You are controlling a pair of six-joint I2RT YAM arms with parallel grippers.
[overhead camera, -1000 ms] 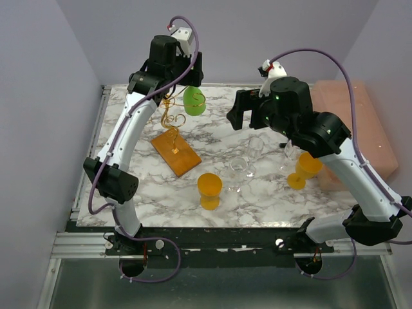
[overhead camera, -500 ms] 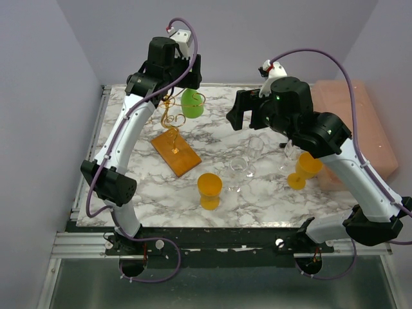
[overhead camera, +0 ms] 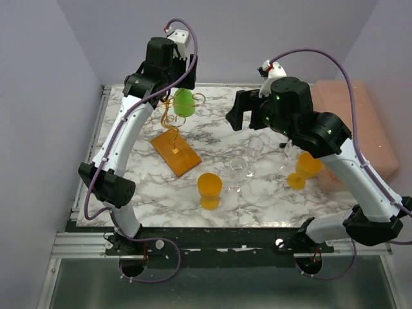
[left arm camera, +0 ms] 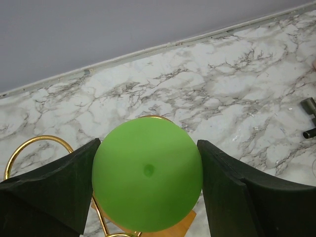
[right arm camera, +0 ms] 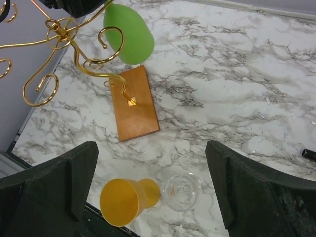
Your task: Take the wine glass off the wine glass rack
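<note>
The green wine glass (overhead camera: 184,103) hangs upside down at the gold wire wine glass rack (overhead camera: 168,119), whose post stands on an orange-brown wooden base (overhead camera: 176,153). My left gripper (overhead camera: 177,89) is shut on the glass's foot. In the left wrist view the foot (left arm camera: 147,175) fills the gap and touches both fingers, with a gold scroll (left arm camera: 34,143) beside it. The right wrist view shows the glass (right arm camera: 129,33) behind a scroll hook (right arm camera: 112,37); its stem is hidden. My right gripper (overhead camera: 239,114) is open and empty, high above the table.
An orange goblet (overhead camera: 209,190) and two clear glasses (overhead camera: 241,167) (overhead camera: 256,147) stand mid-table, and another orange goblet (overhead camera: 306,168) stands at the right. A pink foam block (overhead camera: 354,122) lies along the right edge. Walls close the back and sides.
My left gripper has carried the green glass a little to the left beside the rack's scrolls. The right arm has not moved.
</note>
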